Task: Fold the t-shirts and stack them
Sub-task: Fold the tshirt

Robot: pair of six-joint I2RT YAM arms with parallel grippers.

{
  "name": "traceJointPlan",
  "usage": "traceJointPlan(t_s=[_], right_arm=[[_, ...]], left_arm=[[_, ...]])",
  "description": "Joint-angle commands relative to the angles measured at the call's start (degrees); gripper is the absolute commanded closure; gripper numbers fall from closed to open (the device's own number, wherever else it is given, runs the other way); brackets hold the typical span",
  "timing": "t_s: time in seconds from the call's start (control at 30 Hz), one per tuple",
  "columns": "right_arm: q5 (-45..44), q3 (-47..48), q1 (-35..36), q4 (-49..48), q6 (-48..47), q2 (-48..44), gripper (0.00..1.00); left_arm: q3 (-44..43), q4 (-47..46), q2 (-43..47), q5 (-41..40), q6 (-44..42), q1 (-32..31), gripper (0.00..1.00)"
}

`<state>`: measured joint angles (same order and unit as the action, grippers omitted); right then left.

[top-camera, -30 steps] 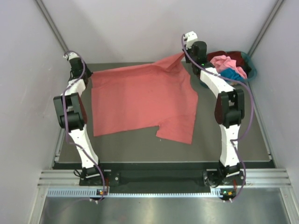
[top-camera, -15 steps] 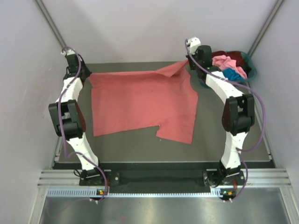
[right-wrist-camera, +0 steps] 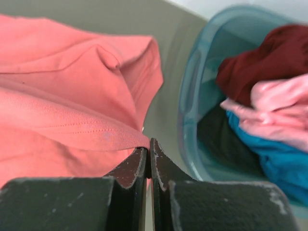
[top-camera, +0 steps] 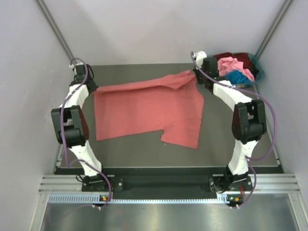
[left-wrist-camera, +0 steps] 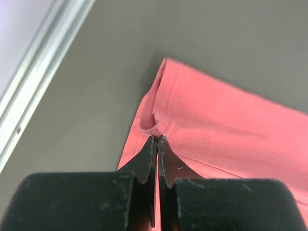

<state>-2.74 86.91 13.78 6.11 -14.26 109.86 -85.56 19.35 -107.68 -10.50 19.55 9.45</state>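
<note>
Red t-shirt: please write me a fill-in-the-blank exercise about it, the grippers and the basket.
1. The left gripper and the right gripper are both ____ on the red t-shirt.
2. The basket stands on the robot's ____ side.
3. Only ____ t-shirt lies spread on the table.
Missing words: shut; right; one.

The left arm (top-camera: 76,95) and right arm (top-camera: 226,90) stretch forward, fingers (left-wrist-camera: 148,156) pinched together.
</note>
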Motion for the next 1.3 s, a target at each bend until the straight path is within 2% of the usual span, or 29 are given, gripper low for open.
traceJointPlan(t_s=[0.0, 0.3, 0.7, 0.8, 0.83, 0.9, 0.93, 1.07, 1.1, 1.27], right_arm=[[-1.6, -1.5, 0.4, 0.9, 1.0, -2.6, 1.00], [-1.5, -6.0, 0.6, -0.2, 1.5, -1.2, 1.00], [-1.2, -9.1, 0.9, 0.3, 2.9, -1.6, 1.00], [-0.9, -9.7, 1.2, 1.8, 3.6, -2.4, 0.86], [-1.3, -9.4, 1.4, 2.5, 4.0, -2.6, 0.78], [-2.1, -8.6, 1.5, 4.5, 6.0, -3.5, 0.73], [-3.0, -7.6, 1.4, 7.7, 6.8, -4.0, 0.68], [-4.4, -6.8, 1.5, 14.6, 12.7, -7.1, 0.62], [-4.3, -7.2, 1.4, 16.3, 16.7, -7.6, 0.61], [-3.8, -11.9, 1.5, 19.8, 26.3, -9.8, 0.57]], left_arm=[[2.0, 2.2, 0.1, -2.4, 0.8, 0.0, 1.00], [4.0, 3.0, -3.3, -1.5, 3.0, 0.0, 1.00], [4.3, 7.5, -5.3, -5.2, 3.0, -0.1, 1.00], [3.6, 8.5, -5.3, -4.4, 3.1, -0.1, 0.94], [3.0, 10.1, -5.3, -3.9, 3.3, 0.0, 0.89], [1.8, 11.5, -4.7, -4.4, 3.7, -0.1, 0.78], [1.7, 11.7, -4.2, -5.4, 3.8, -0.1, 0.76], [3.4, 10.8, 0.3, -8.5, 5.8, -0.1, 0.66], [4.9, 9.4, 1.1, -8.0, 6.7, -0.1, 0.63], [11.3, 4.8, 4.9, -2.8, 11.7, -0.1, 0.64]])
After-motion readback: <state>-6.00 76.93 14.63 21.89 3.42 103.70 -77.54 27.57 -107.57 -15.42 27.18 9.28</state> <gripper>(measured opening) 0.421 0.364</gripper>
